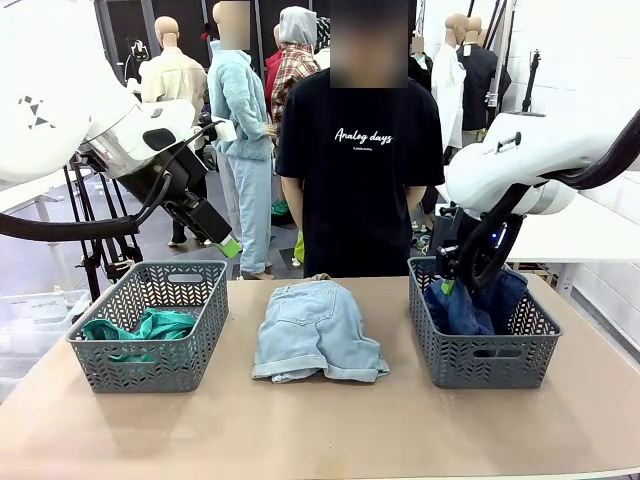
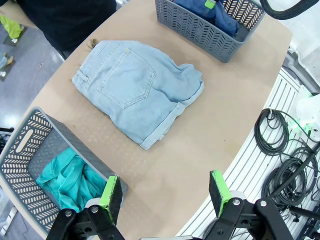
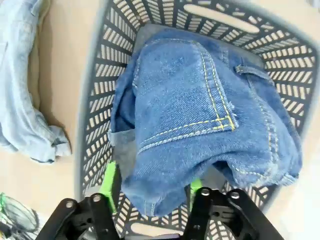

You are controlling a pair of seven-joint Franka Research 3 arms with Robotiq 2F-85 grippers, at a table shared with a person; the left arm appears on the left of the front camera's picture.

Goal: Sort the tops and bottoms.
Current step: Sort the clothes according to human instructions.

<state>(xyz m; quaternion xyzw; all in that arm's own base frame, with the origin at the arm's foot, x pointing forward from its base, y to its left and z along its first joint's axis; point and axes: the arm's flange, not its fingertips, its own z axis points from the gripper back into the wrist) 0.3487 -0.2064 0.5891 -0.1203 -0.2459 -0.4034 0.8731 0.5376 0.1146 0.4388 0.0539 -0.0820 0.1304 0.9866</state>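
Left fingers (image 2: pixel 111 192) gape empty left of the pale shorts (image 1: pixel 318 330); right fingers (image 3: pixel 107 182) straddle dark shorts (image 3: pixel 200 115) in the basket (image 1: pixel 480 365) right of them, grip unclear. Pale shorts lie on the desk (image 1: pixel 400 430), waistband toward the person (image 1: pixel 360 170); right arm (image 1: pixel 530 160) likely nearer.

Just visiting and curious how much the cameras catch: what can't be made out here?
Right wrist view: dark denim shorts hang over the right gripper's fingertips; gripped or free, unclear.
Front view: grey basket wall hides part of the crumpled teal garment; its type unclear.
Left wrist view: pale denim shorts' underside faces down.
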